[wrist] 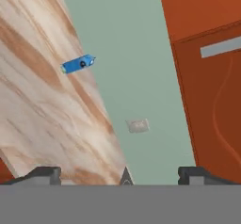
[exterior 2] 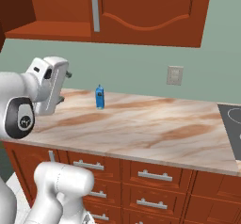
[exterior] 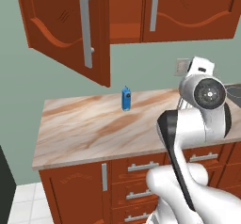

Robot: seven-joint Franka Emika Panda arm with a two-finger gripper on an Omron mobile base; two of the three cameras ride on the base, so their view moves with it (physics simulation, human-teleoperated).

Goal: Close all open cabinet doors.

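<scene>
The upper cabinet doors hang above a marble-patterned counter (exterior: 89, 129). The left door (exterior: 66, 25) stands swung out into the room, its long silver handle (exterior: 85, 25) facing the camera in the left base view; behind it the cabinet's bare shelf (exterior 2: 52, 30) is exposed. The neighbouring door (exterior: 193, 11) lies flat against the cabinet, shut. In the hand view, which is rolled on its side, that shut door (wrist: 212, 100) runs down the right edge.

Between cabinet and counter is a broad stretch of plain green wall (exterior 2: 132, 72), with open air in front of it. The counter's front edge runs over a row of drawer fronts (exterior 2: 150, 176). A dark stovetop (exterior 2: 230, 119) sits at the counter's right end.

The gripper (wrist: 122, 176) has its two fingertips spread wide with nothing between them, hovering over the counter's left part.

A wall socket (exterior 2: 175, 75) sits on the wall. A small blue bottle (exterior: 126, 98) stands upright near the back of the counter, apart from everything else.
</scene>
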